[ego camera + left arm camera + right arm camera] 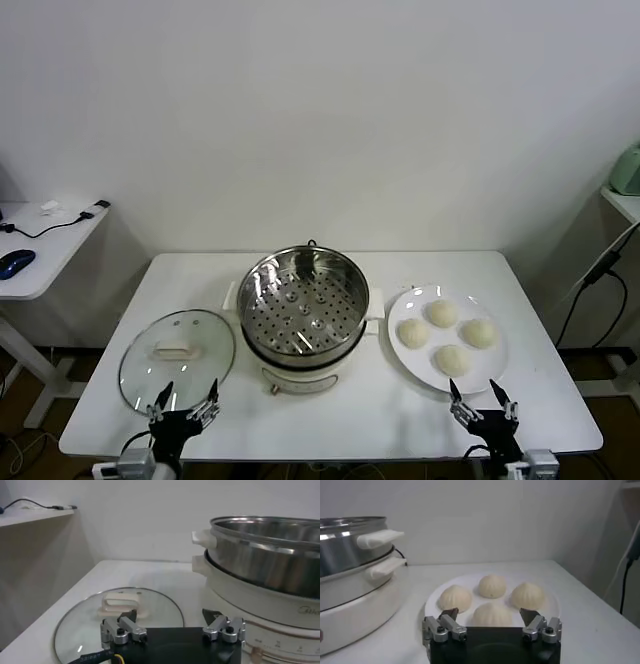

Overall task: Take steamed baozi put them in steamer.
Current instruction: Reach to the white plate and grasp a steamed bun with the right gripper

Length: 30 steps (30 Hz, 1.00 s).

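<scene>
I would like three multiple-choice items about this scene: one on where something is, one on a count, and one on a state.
1. Where does the glass lid lie?
A. On the steamer
B. On the table, at the steamer's left
C. On the plate

2. How many steamed baozi are on the white plate?
A. Two
B. Three
C. Four

3. In what state is the steamer?
A. Uncovered, its perforated tray bare
B. Covered by the lid
C. Already holding one bun

Answers:
1. B: the head view shows the lid flat on the table beside the steamer, in front of the left hand.
2. C: four buns sit together on the plate, in front of the right hand.
3. A: the tray's holes show all over, with no lid and no bun on it.

Both hands are open and hold nothing.
</scene>
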Each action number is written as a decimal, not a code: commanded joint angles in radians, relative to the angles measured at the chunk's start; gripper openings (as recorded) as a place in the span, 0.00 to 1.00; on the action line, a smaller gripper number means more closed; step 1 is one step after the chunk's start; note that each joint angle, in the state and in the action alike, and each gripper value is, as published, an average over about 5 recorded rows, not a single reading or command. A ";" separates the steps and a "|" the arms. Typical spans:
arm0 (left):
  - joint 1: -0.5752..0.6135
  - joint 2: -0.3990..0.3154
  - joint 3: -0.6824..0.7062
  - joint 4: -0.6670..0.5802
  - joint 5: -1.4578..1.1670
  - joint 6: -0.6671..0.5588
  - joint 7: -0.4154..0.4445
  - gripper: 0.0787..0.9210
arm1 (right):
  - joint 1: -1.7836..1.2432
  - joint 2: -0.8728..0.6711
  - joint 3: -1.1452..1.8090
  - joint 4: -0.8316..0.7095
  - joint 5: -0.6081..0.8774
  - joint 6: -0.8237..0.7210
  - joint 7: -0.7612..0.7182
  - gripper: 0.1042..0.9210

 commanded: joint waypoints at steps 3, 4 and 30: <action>-0.001 0.010 0.000 -0.006 -0.006 -0.001 0.000 0.88 | 0.222 -0.129 0.006 -0.003 -0.021 -0.155 -0.007 0.88; -0.002 0.013 0.000 -0.006 -0.007 -0.002 0.000 0.88 | 0.287 -0.174 -0.007 -0.026 -0.010 -0.179 -0.013 0.88; -0.033 0.028 0.016 0.008 0.000 -0.012 0.026 0.88 | 2.213 -0.542 -1.984 -0.935 -0.182 0.137 -1.369 0.88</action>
